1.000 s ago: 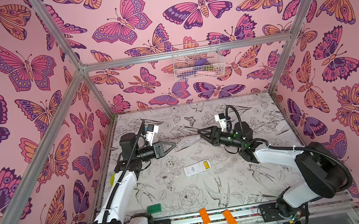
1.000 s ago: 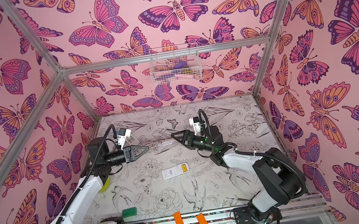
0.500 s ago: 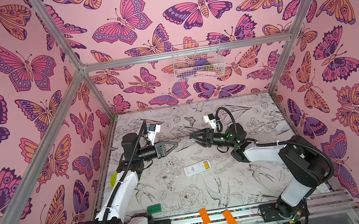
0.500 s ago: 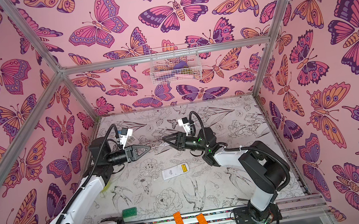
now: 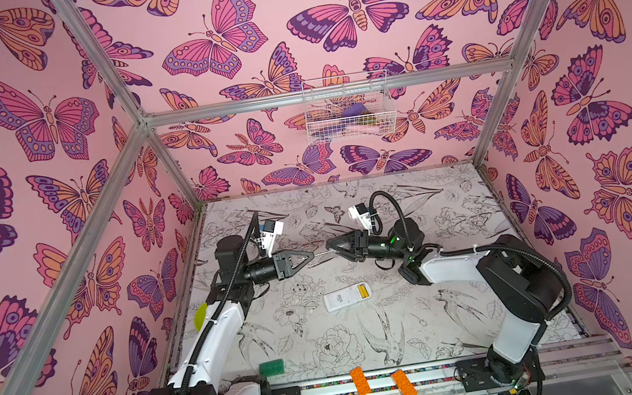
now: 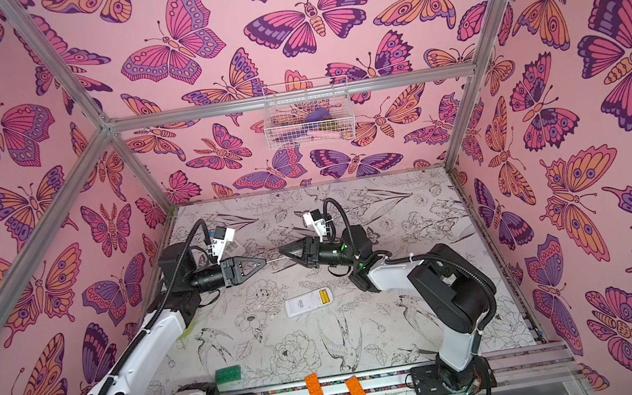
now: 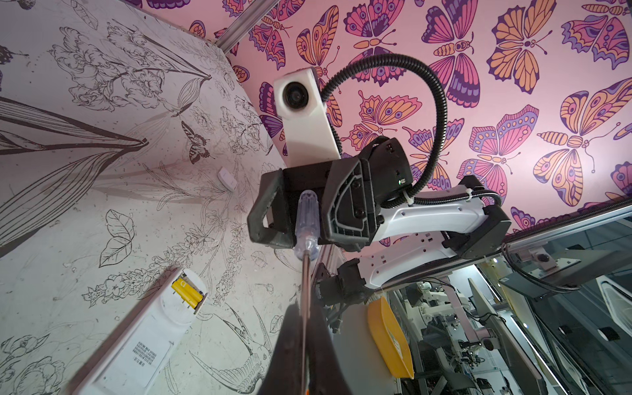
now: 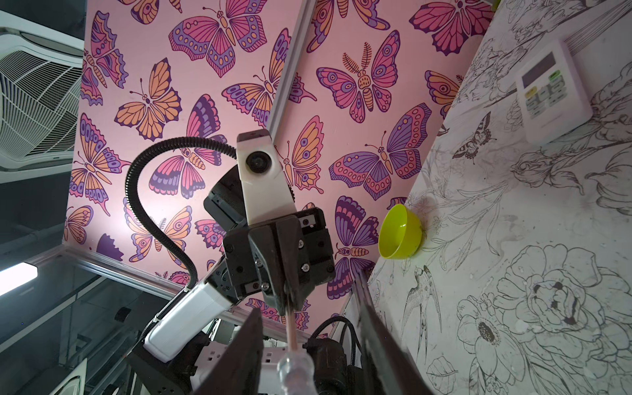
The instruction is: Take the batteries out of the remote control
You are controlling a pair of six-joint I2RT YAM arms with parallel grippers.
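Left gripper: your left gripper (image 5: 310,255) hangs above the table, its jaws pressed together on the thin metal shaft of the long clear-handled screwdriver (image 7: 307,219), which lies roughly level between the two arms.
Right gripper: your right gripper (image 5: 331,245) faces the left one tip to tip. Its jaws stand apart on either side of the screwdriver's clear handle, and the right wrist view shows a gap on each side, so it clamps nothing.
Batteries: two yellow cylindrical batteries (image 7: 189,293) lie side by side in the open compartment at one end of the white rectangular remote control (image 5: 345,297).
Remote: it lies face down, label up, near the middle of the flower-printed table (image 5: 427,317), apart from both grippers.
Second remote: a white button-faced remote with a grey screen (image 8: 550,89) lies face up on the table.
Cover: a small flat white rectangular cover (image 7: 227,178) lies on the table, well apart from the open remote.
Bowl: a lime-green plastic bowl (image 8: 400,231) sits at the table edge by the wall, near your left arm.
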